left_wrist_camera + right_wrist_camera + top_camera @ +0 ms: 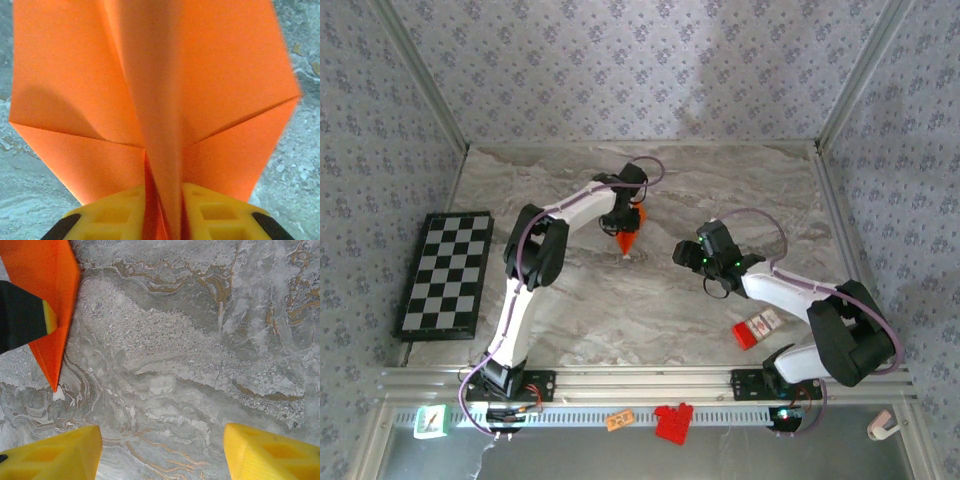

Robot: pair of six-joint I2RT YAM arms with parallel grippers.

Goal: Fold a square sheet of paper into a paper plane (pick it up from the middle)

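Note:
The paper plane (pixel 628 236) is a bright orange dart, nose down over the middle of the marble table (pixel 740 190). My left gripper (pixel 625 218) is slightly open around its centre fold from above. In the left wrist view the plane's wings (pixel 75 90) spread out beyond the yellow fingers (pixel 112 210), and the crease runs down between them at my left gripper (pixel 164 195). In the right wrist view the plane (pixel 50 275) is at upper left with its tip at the table. My right gripper (pixel 686 252) stands open to the right of the plane, with bare marble between its jaws (pixel 162 450).
A black-and-white checkerboard (pixel 445 275) lies at the left edge. A small red-and-white box (pixel 758 328) sits near the right arm's base. Red plastic blocks (pixel 672 420) and an orange tag (pixel 618 421) rest on the front rail. Patterned walls enclose three sides.

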